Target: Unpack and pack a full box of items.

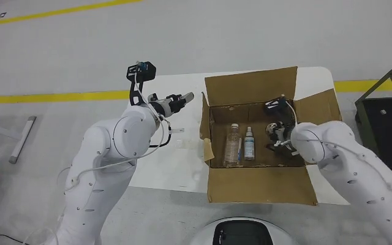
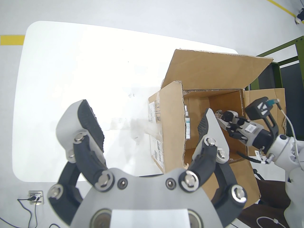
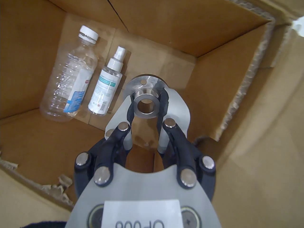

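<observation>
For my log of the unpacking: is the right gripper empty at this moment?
No, the right gripper is shut on a metal flange inside the cardboard box.

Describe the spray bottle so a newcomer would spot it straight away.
Find the open box on the table. Two bottles lie side by side on its floor. The spray bottle is the smaller one, with a white nozzle and teal label, not the water bottle's wide cap.
</observation>
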`<state>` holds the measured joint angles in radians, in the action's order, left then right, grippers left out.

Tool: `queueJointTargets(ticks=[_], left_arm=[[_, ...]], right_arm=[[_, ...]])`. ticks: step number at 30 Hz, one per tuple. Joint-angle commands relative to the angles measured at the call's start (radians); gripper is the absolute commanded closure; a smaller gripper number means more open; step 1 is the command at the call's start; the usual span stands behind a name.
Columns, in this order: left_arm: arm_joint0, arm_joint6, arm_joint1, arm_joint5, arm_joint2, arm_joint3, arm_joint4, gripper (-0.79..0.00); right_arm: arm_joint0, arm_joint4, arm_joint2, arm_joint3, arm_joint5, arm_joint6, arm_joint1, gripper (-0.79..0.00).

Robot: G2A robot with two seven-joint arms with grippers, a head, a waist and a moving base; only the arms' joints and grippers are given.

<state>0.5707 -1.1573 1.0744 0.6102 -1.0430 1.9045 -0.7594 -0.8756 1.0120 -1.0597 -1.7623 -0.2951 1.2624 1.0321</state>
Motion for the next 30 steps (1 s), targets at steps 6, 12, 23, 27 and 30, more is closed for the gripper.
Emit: queueJointTargets(ticks=[6,12,23,27,30], left_arm=[[0.0,0.0,0.0,0.0,0.0,0.0,0.0,-0.785],[0.0,0.0,0.0,0.0,0.0,0.0,0.0,-0.785],[0.0,0.0,0.0,0.0,0.0,0.0,0.0,-0.785],[0.0,0.0,0.0,0.0,0.0,0.0,0.0,-0.785],[0.0,0.0,0.0,0.0,0.0,0.0,0.0,-0.785]], right_arm=[[0.075,0.074,0.109,0.118,-0.038,0.024,0.033,-0.058],[0.086,0.069,0.117,0.149,-0.034,0.025,0.045,-0.329],[0.002,-0.095,-0.152,-0.091,-0.019,-0.074,0.022,-0.332],[-0.125,-0.209,-0.45,-0.256,0.033,-0.196,-0.004,-0.095],[-0.244,-0.268,-0.685,-0.302,0.104,-0.262,-0.017,0.0]])
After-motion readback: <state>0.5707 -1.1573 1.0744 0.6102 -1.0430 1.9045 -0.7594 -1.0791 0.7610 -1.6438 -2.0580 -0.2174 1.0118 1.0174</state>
